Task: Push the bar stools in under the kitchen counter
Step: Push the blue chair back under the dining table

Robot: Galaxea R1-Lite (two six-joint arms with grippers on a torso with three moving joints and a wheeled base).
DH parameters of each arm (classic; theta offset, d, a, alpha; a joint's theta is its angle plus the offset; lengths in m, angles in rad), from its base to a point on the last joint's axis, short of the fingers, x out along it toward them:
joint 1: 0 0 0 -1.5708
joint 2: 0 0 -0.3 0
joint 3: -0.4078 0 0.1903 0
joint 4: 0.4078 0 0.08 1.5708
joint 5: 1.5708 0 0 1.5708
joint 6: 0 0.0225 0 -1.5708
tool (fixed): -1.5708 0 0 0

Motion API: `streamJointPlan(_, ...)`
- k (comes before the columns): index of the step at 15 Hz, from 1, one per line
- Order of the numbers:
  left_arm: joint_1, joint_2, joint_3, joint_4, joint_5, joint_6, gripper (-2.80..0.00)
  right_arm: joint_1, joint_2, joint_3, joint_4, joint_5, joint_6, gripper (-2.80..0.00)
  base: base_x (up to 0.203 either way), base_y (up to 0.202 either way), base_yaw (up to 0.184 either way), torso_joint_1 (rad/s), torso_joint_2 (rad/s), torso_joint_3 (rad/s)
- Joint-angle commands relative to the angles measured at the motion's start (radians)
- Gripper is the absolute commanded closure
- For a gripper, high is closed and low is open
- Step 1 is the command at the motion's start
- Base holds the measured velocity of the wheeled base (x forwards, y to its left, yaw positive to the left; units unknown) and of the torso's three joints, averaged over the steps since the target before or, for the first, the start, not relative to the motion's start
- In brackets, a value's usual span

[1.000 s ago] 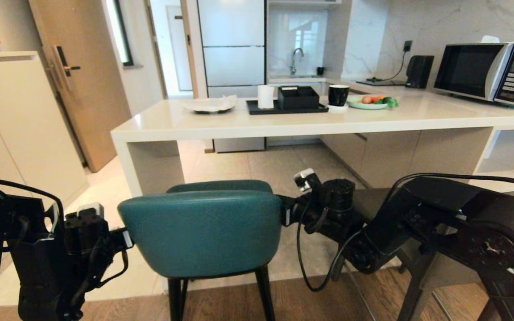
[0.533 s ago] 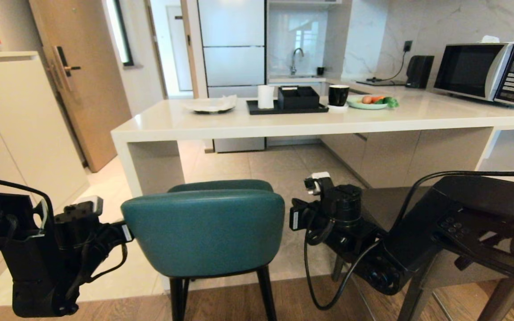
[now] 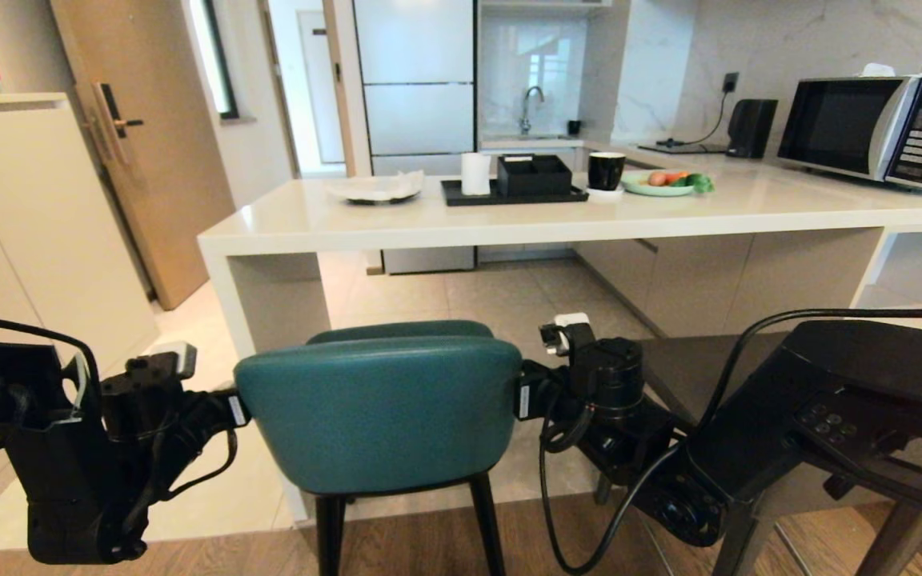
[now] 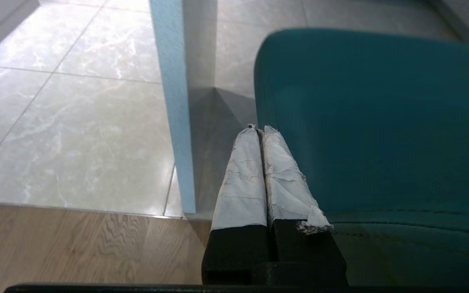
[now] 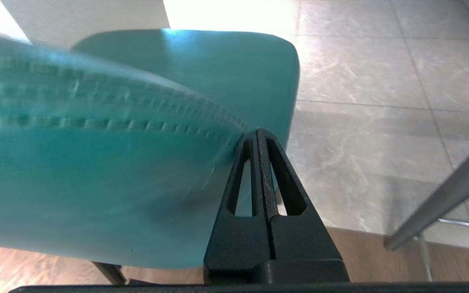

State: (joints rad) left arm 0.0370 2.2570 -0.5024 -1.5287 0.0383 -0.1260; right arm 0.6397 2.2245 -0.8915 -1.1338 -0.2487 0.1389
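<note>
Teal stool [image 3: 377,412] stands right in front of me, its curved padded back facing the head camera, thin black legs on the line where the wood floor meets the pale tiles; it sits short of the kitchen counter [image 3: 509,220], seat not yet under the slab, just beside the slab end panel [image 3: 269,300] on my left. My left gripper [image 4: 259,132] has its tape-wrapped fingers pressed together, holding nothing; from its wrist view the tips lie against the left edge of the stool back, though I cannot tell how firmly they touch. My right gripper [image 5: 257,132] is likewise closed with nothing between the fingers; its tips sit at the right edge of the teal back, and in the head view that arm reaches in from the right with its wrist level with the back's side. So I have one closed gripper on each side of the back. Behind my right arm I see the dark grey stool [image 3: 685,376], mostly covered by the arm, one grey leg [image 5: 442,199] showing in the right wrist view; it too stands out from the counter. On the counter top sit a black tray [image 3: 513,192], a black mug [image 3: 607,170], a plate of vegetables [image 3: 665,184] and a microwave [image 3: 869,128].
</note>
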Motion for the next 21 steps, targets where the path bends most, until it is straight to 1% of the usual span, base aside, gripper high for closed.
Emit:
streamJointPlan(1,0.026,-0.016,0.028,-0.001,-0.004,0.001,0.00,-0.024,0.003,0.002,-0.007,-0.003,0.001,0.00,0.000,0.000,0.000,0.000,0.00,0.000)
streamJointPlan(3,0.035,-0.030,0.059,-0.001,-0.032,0.000,0.00,-0.032,0.009,0.008,-0.009,-0.003,0.002,0.00,0.000,0.000,0.000,0.000,0.00,0.000)
streamJointPlan(5,0.049,-0.058,0.098,-0.001,-0.110,0.002,0.00,-0.032,0.006,0.006,-0.009,-0.003,0.002,0.00,0.000,0.000,0.000,0.000,0.00,0.000)
streamJointPlan(6,0.046,-0.065,0.096,-0.001,-0.115,0.003,0.00,-0.032,0.003,0.006,-0.009,-0.003,0.002,0.00,0.000,0.000,0.000,0.000,0.00,0.000)
streamJointPlan(7,0.039,-0.071,0.094,-0.001,-0.117,0.003,0.00,-0.032,0.003,0.006,-0.009,-0.003,0.002,0.00,0.000,0.000,0.000,0.000,0.00,0.000)
streamJointPlan(12,-0.050,-0.092,0.062,-0.001,-0.117,0.006,0.00,-0.032,0.003,0.003,-0.007,-0.003,0.002,0.00,0.000,0.000,0.000,0.000,0.00,0.000)
streamJointPlan(16,-0.057,-0.083,0.047,-0.001,-0.117,0.043,0.00,-0.032,0.015,-0.001,-0.007,-0.003,0.002,0.00,0.000,0.000,0.000,0.000,0.00,0.000)
streamJointPlan(21,-0.069,-0.076,0.035,-0.001,-0.118,0.063,0.00,-0.034,0.024,-0.003,-0.007,-0.003,0.002,0.00,0.000,0.000,0.000,0.000,0.00,0.000)
